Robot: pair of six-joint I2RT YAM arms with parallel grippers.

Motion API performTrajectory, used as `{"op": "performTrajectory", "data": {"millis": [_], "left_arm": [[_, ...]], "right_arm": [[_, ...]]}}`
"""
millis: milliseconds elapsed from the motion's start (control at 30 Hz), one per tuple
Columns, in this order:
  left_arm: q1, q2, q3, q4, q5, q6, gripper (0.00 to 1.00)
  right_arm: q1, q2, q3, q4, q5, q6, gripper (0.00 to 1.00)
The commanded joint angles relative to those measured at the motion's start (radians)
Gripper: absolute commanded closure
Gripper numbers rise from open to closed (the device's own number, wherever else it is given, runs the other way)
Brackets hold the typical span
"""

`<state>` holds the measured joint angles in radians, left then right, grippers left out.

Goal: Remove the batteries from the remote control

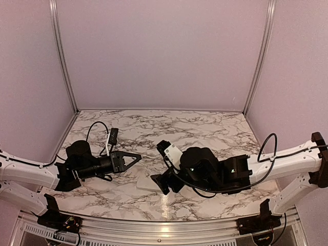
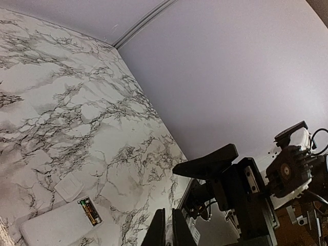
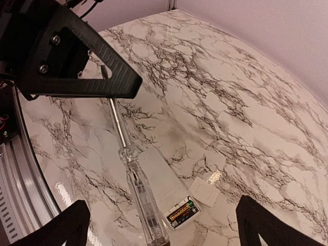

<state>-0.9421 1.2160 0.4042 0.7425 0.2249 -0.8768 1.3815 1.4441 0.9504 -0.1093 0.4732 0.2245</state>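
Two batteries [image 3: 182, 211] in open remote control [image 3: 163, 180], labels unreadable

Nothing legible from where I stand. The batteries [image 3: 183, 211] sitting in the remote control [image 3: 162, 179] have printed wraps, but the print is too small and blurred to read in either wrist view. There's a small pale mark on the black housing of the right arm [image 1: 233, 173] in the top view. It could be a logo, but I can't make it out.
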Motion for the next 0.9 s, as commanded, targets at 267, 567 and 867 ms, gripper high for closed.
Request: {"op": "performTrajectory", "data": {"millis": [267, 567, 867], "left_arm": [[0.006, -0.162, -0.062, -0.086, -0.165, 0.075, 1.00], [0.008, -0.259, -0.104, -0.113, -0.269, 0.102, 1.00], [0.007, -0.328, -0.139, -0.116, -0.299, 0.113, 1.00]], "right_arm": [[-0.266, -0.134, -0.174, 0.398, -0.575, 0.352, 0.03], [-0.308, -0.101, -0.192, 0.526, -0.713, 0.478, 0.02], [-0.308, 0.005, -0.192, 0.714, -0.849, 0.599, 0.02]]}}
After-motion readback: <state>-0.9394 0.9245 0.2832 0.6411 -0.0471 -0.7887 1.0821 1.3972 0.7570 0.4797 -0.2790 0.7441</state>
